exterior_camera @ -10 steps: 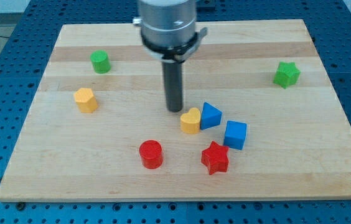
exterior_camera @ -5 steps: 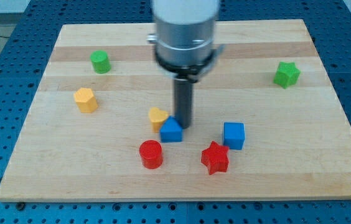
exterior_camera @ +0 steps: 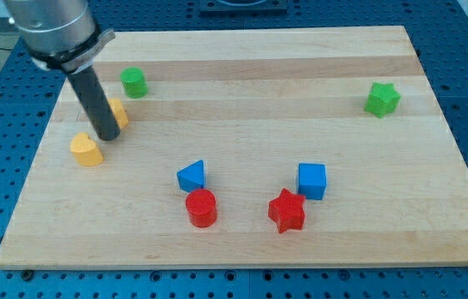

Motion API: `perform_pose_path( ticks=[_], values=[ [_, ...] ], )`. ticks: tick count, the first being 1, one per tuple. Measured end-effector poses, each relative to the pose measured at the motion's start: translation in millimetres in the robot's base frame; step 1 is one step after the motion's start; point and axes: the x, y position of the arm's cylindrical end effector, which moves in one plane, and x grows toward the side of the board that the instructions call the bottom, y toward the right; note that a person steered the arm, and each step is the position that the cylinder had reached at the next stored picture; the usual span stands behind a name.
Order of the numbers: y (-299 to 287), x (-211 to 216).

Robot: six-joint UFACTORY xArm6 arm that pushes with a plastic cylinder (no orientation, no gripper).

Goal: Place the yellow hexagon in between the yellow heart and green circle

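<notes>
The yellow hexagon (exterior_camera: 119, 111) sits at the view's upper left, partly hidden behind my rod. The yellow heart (exterior_camera: 86, 149) lies just below and left of it. The green circle (exterior_camera: 134, 81) stands above and right of the hexagon. My tip (exterior_camera: 108, 136) rests on the board between the hexagon and the heart, close to both. The three blocks form a slanted line, with the hexagon in the middle.
A blue triangle (exterior_camera: 192, 176) sits just above a red circle (exterior_camera: 202, 206) at the bottom centre. A red star (exterior_camera: 286, 210) and a blue cube (exterior_camera: 312, 180) lie to the right. A green star (exterior_camera: 382, 98) stands at the far right. The board's left edge (exterior_camera: 39, 158) is near the heart.
My rod has swept from the centre to the upper left. The yellow heart moved far left with it, to beside the hexagon. The blue triangle shifted left, above the red circle.
</notes>
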Motion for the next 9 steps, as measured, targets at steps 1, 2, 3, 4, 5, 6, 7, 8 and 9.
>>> perform_pose_path(
  ticks=[1,2,3,4,5,6,7,8,9],
  values=[
    [9,-8],
    [43,-26],
    [42,-59],
    [4,-105],
    [-12,-117],
    [-11,-91],
    [45,-82],
    [73,-75],
    [19,-75]
  ],
)
